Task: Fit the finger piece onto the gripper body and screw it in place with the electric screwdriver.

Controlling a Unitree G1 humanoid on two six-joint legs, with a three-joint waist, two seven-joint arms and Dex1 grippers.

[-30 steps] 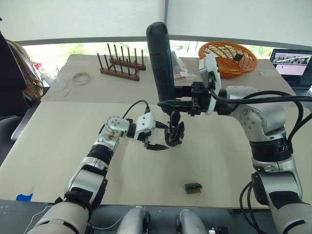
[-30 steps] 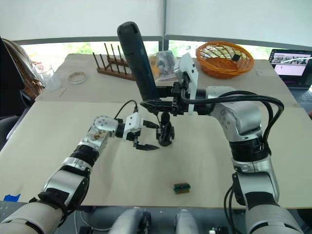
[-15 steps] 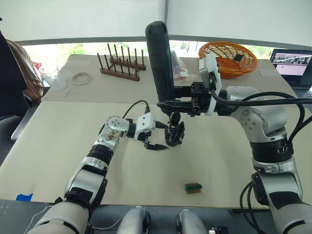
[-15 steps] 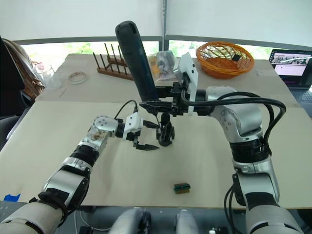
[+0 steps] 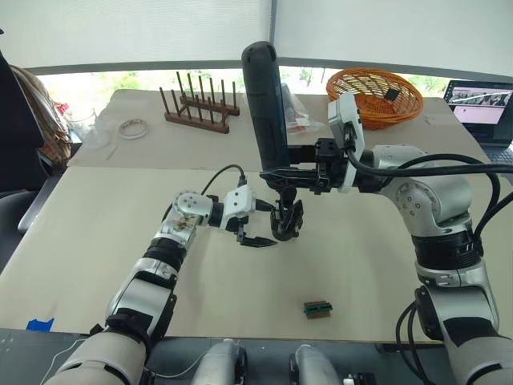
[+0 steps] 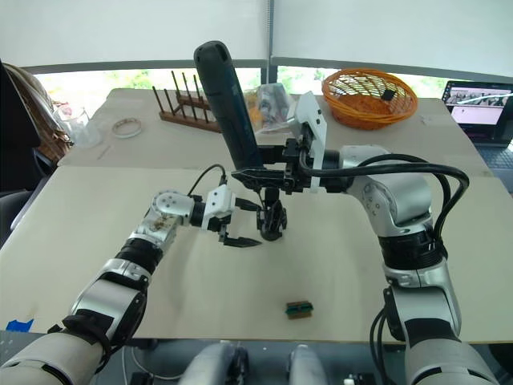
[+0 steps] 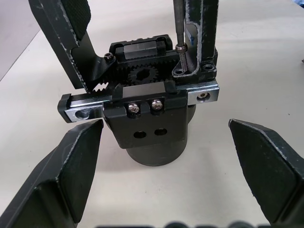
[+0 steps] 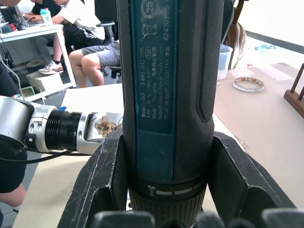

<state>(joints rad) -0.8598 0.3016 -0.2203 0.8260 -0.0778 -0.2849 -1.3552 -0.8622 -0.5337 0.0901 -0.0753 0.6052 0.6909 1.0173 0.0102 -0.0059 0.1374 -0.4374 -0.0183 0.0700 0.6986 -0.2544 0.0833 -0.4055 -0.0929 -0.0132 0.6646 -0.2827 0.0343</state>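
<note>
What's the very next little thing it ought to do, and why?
Probably keep the electric screwdriver upright and drive the screw. Its bit sits on a screw head in the finger piece atop the gripper body, while the open left claw flanks it without touching.

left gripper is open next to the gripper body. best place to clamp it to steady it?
Clamp the round base of the gripper body, coming nearly level from its left, where the left gripper already straddles it. The base is plain and upright; the rail, gears and screwdriver bit crowd the top.

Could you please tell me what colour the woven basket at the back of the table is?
The basket is orange, seen best in the left eye view.
</note>
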